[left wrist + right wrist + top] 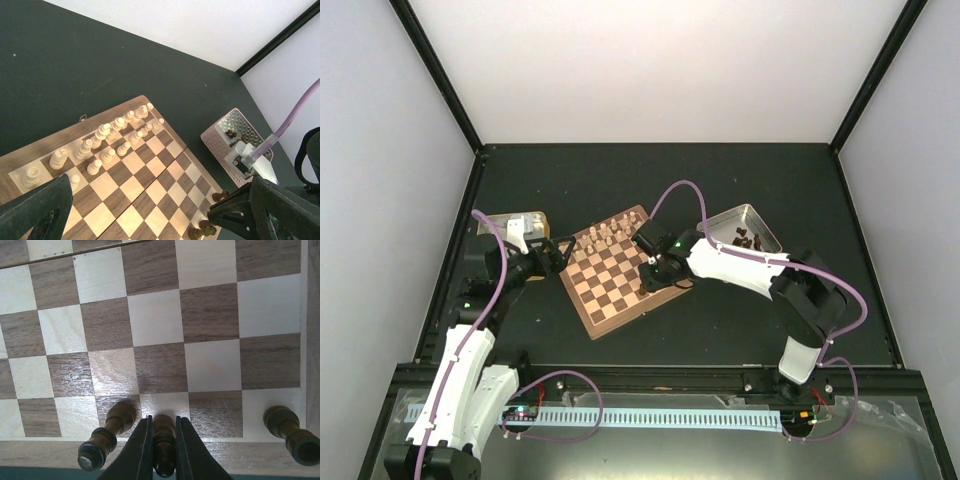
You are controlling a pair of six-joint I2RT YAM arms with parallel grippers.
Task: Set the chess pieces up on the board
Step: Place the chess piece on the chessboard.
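Note:
The board lies slanted at mid table. Cream chess pieces stand in two rows along its far-left side, also in the left wrist view. My right gripper is over the board's right edge, shut on a dark brown piece whose base is at a pale edge square. Another dark piece stands just left of it and one further right. My left gripper hovers at the board's left corner, open, with nothing between its fingers.
A silver tin holding several dark pieces sits right of the board; its pinkish side shows in the left wrist view. A gold-sided tin stands behind the left gripper. Black table edges and white walls surround the area.

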